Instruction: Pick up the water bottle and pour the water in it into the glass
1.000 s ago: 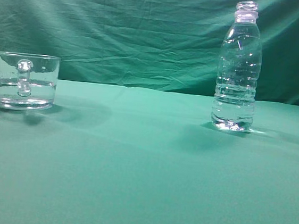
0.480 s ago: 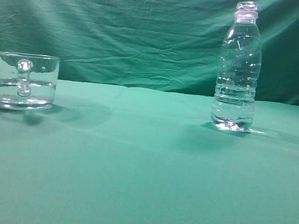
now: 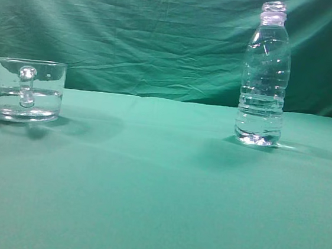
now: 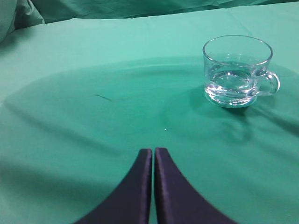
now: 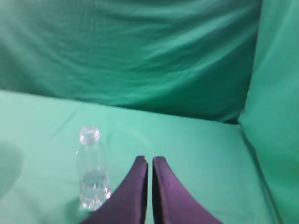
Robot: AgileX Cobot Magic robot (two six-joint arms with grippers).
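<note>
- Exterior view: one water bottle (image 3: 264,75) stands upright, uncapped, on the right side of the green cloth-covered table (image 3: 157,207). One glass (image 3: 27,89) sits well apart from it at the far left, its handle turned toward the camera. The water (image 3: 260,119) fills roughly the lower third of the bottle, and a shallow layer of clear liquid also lies in the glass. A wrinkled green backdrop (image 3: 152,34) hangs behind both. Neither arm nor gripper shows here, and nothing stands between bottle and glass. Compared with the earlier frames, bottle and glass sit in the same places; nothing has shifted.
- Left wrist view: the left gripper (image 4: 153,161) hangs above the cloth with its two dark fingers pressed together, holding nothing. The glass (image 4: 238,71) stands farther off and to the right, handle pointing right, with bare cloth between.
- Right wrist view: the right gripper (image 5: 150,169) is likewise closed on nothing, fingers nearly touching. The bottle (image 5: 92,170) stands on the table just left of the fingers, apart from them, seen from above at a slant. The backdrop (image 5: 140,51) fills the far side.
</note>
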